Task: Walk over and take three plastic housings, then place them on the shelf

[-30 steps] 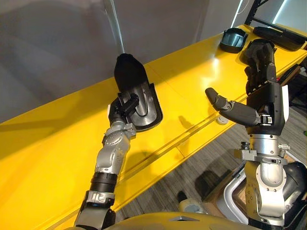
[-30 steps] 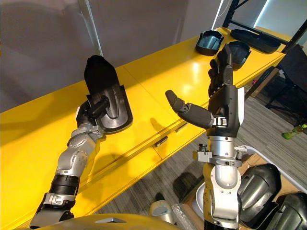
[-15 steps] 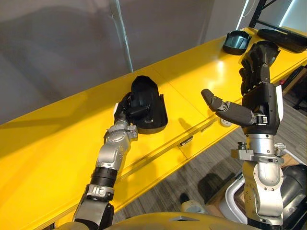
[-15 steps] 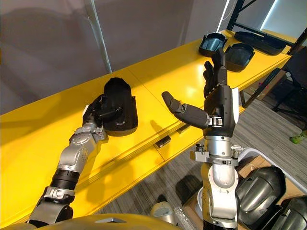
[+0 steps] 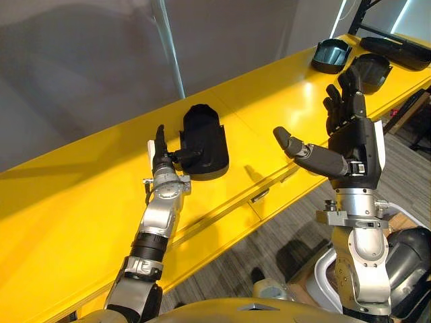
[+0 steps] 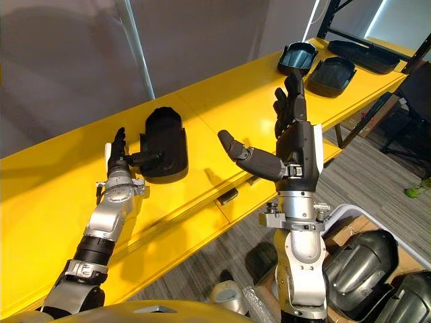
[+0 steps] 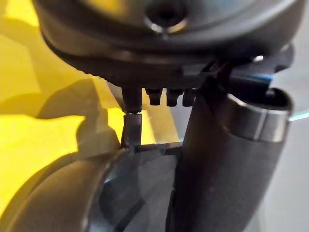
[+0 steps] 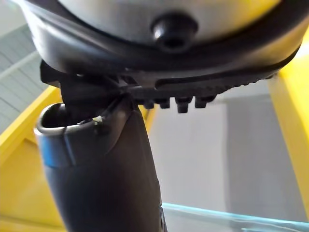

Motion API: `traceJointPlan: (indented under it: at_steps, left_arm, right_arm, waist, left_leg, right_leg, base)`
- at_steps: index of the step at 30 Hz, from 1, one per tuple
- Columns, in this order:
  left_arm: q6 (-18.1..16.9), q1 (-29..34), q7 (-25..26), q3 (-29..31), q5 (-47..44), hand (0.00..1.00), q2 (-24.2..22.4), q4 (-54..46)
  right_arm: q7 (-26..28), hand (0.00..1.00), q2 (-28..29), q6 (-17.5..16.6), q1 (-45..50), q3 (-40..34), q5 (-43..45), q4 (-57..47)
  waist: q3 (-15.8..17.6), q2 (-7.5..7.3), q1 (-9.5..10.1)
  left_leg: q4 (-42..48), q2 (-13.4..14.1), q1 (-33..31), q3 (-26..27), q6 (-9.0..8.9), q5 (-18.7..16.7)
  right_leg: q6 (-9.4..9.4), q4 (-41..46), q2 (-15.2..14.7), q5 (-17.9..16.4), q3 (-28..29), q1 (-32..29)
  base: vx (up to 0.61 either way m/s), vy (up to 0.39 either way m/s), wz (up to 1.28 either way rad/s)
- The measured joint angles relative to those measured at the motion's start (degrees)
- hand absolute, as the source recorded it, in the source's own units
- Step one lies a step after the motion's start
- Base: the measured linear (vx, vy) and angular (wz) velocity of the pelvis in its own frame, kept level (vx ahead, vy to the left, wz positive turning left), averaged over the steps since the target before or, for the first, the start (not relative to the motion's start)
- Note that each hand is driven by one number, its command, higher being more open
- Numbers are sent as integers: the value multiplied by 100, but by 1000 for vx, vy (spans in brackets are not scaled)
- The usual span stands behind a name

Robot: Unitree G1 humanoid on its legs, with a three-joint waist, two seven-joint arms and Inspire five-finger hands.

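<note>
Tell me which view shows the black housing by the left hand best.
The right eye view: the whole housing lies on the yellow shelf, the left hand open beside it. The left eye view shows nearly the same; the left wrist view catches a blurred curved edge of it.

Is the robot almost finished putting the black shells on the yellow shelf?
Nearly, it looks like. Done: three lie on the shelf: the near housing beside the left hand, and two far housings at the end. In hand: nothing; the left hand and right hand both have straight fingers, the left thumb at the near housing's edge. Left: probably just drawing that hand away.
</note>
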Motion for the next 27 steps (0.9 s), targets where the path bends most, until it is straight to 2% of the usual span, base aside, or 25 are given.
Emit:
traceJointPlan:
  at_steps: [5,7,10,13,15,18,21,27]
  left_arm:
    - [-162,107,277,-334,491,100,9,-1401]
    - [-458,105,298,-400,477,100,4,-1987]
    - [-662,120,263,-489,450,100,-77,-2321]
    - [-1045,295,255,-494,268,100,-202,-2687]
    - [-1414,567,228,-556,-105,100,-321,-3096]
    - [-1765,776,192,-612,-265,100,-391,-3550]
    - [-1964,877,129,-608,-298,100,-398,-3898]
    - [-2409,1839,-210,-517,-823,100,-486,-4429]
  right_arm:
    - [-99,100,32,-136,202,218,17,0]
    - [-171,100,130,-232,195,393,173,-1]
    - [-243,100,270,-302,161,574,194,-2]
    - [-260,100,286,-338,75,765,213,-4]
    - [-330,100,315,-363,42,787,216,-24]
    - [-393,100,368,-390,-125,860,334,-26]
    - [-372,100,429,-400,-344,955,449,-25]
    - [-161,100,436,-171,-1083,1696,658,120]
  waist:
    - [9,-6,128]
    - [9,-6,161]
    - [8,-6,191]
    - [5,2,246]
    - [-4,23,316]
    - [-13,36,423]
    - [-20,48,510]
    - [-92,147,817]
  left_leg:
    - [19,1,-2,-55,-7,4]
    - [19,1,0,-102,-7,3]
    - [19,-1,36,-169,-7,-4]
    - [19,2,36,-213,-1,0]
    - [19,0,27,-301,11,13]
    - [22,0,3,-382,9,48]
    - [23,-10,-22,-515,16,75]
    - [22,-19,-168,-947,20,156]
  right_leg:
    - [-4,6,-8,2,-67,36]
    - [-9,5,-17,-4,-119,72]
    - [-33,5,-28,-25,-193,153]
    - [-53,6,-28,-41,-229,171]
    - [-60,6,-35,-47,-292,204]
    - [-66,7,-43,-50,-383,218]
    - [-70,7,-65,-54,-513,267]
    - [-114,-34,-95,-108,-919,392]
  base:
    - [30,-4,6]
    - [11,-3,10]
    - [-8,-1,13]
    - [-20,-5,5]
    - [-12,-9,15]
    - [-5,-7,13]
    - [-6,-6,18]
    - [-8,-10,33]
